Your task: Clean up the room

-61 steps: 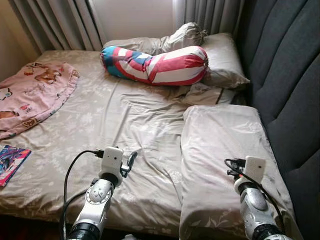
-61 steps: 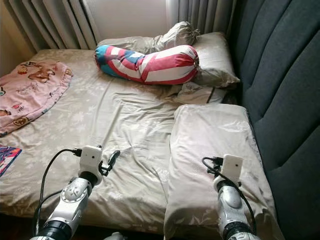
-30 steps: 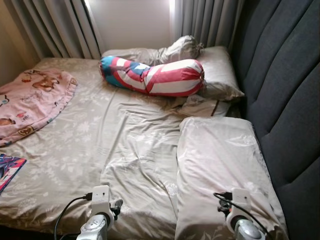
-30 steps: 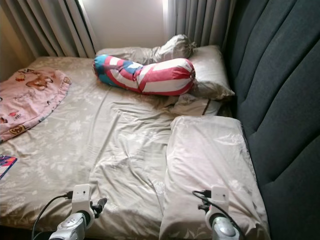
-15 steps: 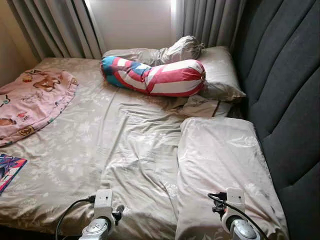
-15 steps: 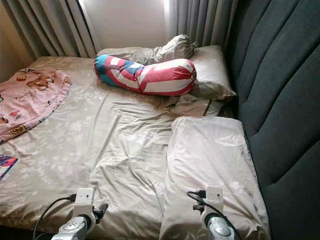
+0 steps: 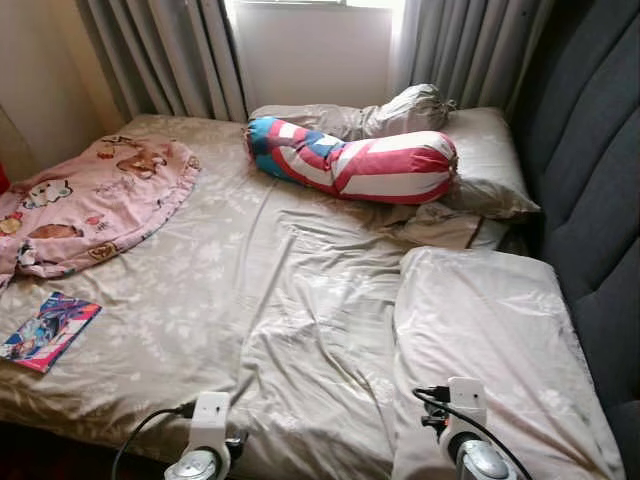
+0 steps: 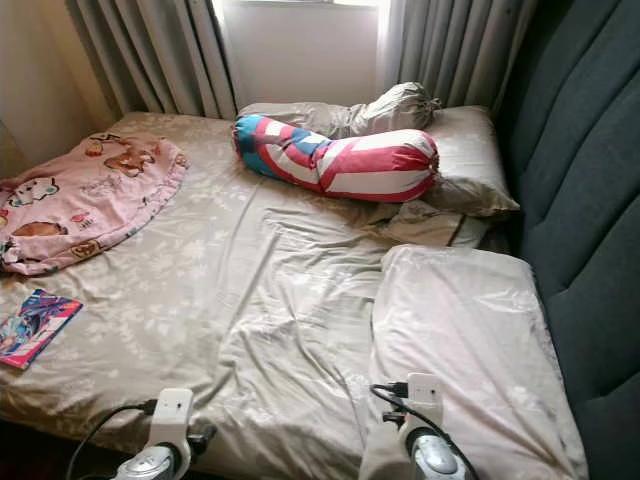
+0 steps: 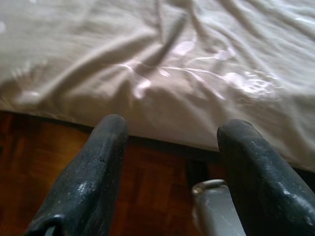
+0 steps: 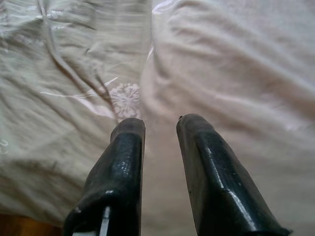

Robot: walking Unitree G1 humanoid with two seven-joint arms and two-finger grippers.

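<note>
From the head views, the bed [image 7: 300,300] carries a pink blanket [image 7: 90,200], a magazine [image 7: 48,332] near its edge, a striped bolster [image 7: 350,165] and a near pillow [image 7: 490,340]. In the left wrist view, the left gripper [image 9: 172,147] gapes wide over floor at the mattress edge; reaching for the far-off magazine could overbalance the robot. In the right wrist view, the right gripper [image 10: 160,132], narrowly parted and empty above the pillow's edge, could snag the sheet.

Soft window daylight, glare on the sheet [image 9: 197,69], blurry wrist views.
</note>
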